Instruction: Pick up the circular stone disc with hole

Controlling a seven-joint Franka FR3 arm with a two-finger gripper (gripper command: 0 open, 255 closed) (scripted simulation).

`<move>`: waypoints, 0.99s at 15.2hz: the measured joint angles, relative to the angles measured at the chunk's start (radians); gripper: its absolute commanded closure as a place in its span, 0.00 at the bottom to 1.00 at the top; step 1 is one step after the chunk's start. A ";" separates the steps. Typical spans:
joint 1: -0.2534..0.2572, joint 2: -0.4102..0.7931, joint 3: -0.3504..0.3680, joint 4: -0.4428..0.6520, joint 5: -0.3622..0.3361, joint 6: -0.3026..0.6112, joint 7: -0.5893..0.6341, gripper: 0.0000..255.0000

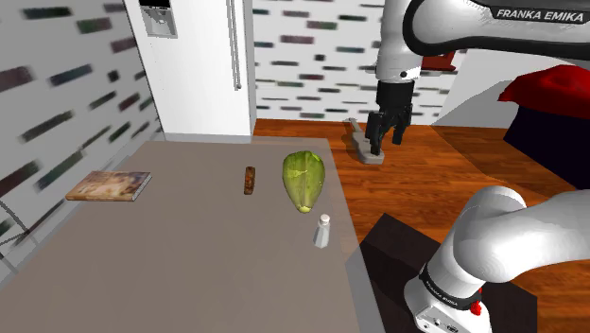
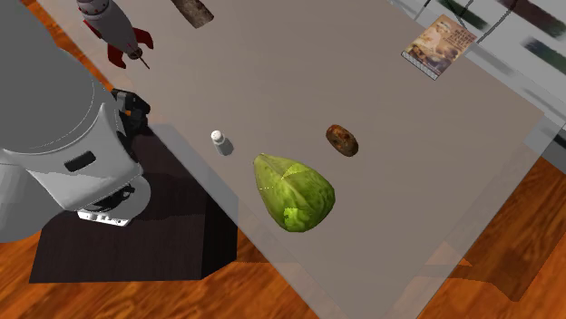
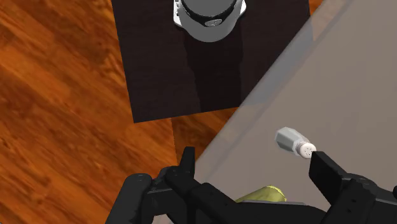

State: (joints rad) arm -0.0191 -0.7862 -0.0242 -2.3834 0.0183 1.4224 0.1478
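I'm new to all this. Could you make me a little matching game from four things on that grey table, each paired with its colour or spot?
Things:
1. book
2. cabbage
3. shaker
4. disc

Descriptions:
a. green
b. small and brown, between the book and the cabbage
c. lying flat, farthest toward the shoulder view's left
d. pale grey with a white cap

Pairs: 1-c, 2-a, 3-d, 4-b
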 measured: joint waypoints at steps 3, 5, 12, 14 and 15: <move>-0.001 0.035 0.013 0.001 0.016 0.036 0.028 0.00; 0.000 0.075 0.037 -0.001 0.043 0.081 0.075 0.00; -0.001 0.294 0.113 0.047 0.118 0.274 0.237 0.00; -0.006 0.361 0.125 0.067 0.128 0.327 0.272 0.00; -0.006 0.400 0.136 0.087 0.135 0.351 0.297 0.00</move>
State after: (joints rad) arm -0.0247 -0.3859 0.1114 -2.2965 0.1529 1.7736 0.4449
